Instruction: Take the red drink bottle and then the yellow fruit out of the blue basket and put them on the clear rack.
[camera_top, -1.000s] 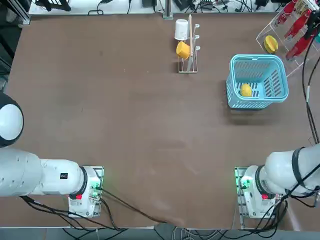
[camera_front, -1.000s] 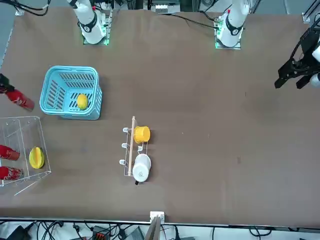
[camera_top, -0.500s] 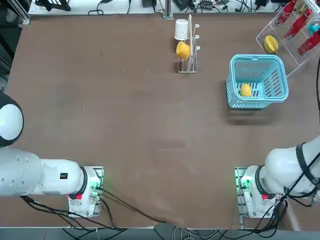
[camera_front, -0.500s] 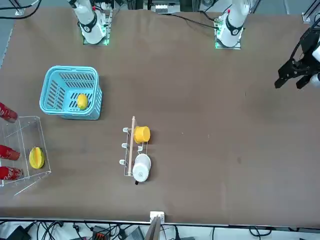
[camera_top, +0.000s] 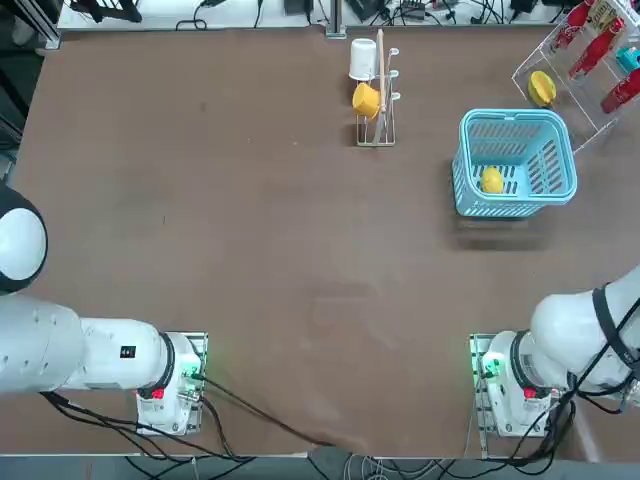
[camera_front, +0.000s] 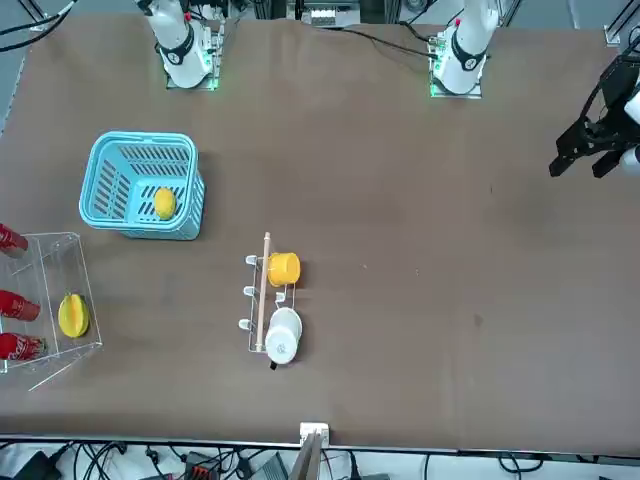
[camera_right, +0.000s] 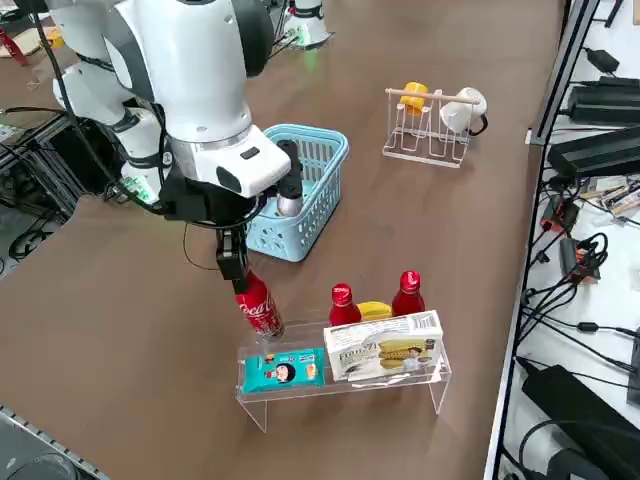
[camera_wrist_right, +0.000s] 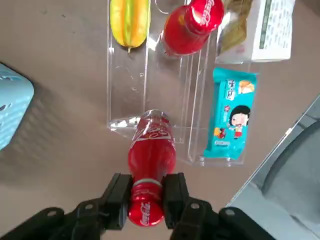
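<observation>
Right gripper (camera_wrist_right: 146, 200) is pinching the red drink bottle (camera_wrist_right: 150, 155) by its neck, hanging it just above the clear rack (camera_wrist_right: 150, 85) edge. Yellow fruit (camera_top: 491, 180) is sitting in the blue basket (camera_top: 515, 122) beside the rack.

The yellow fruit (camera_front: 164, 203) lies inside the blue basket (camera_front: 186, 217).

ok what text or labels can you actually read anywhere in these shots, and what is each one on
Some text reads clearly enough to quote.
White script on the red drink bottle held in the right gripper, over the clear rack: "Coca-Cola".
Print on the teal snack pack, beside a cartoon face: too small.
Print on the white box: too small.
White script on a red bottle's cap on the rack: "Coca-Cola".
</observation>
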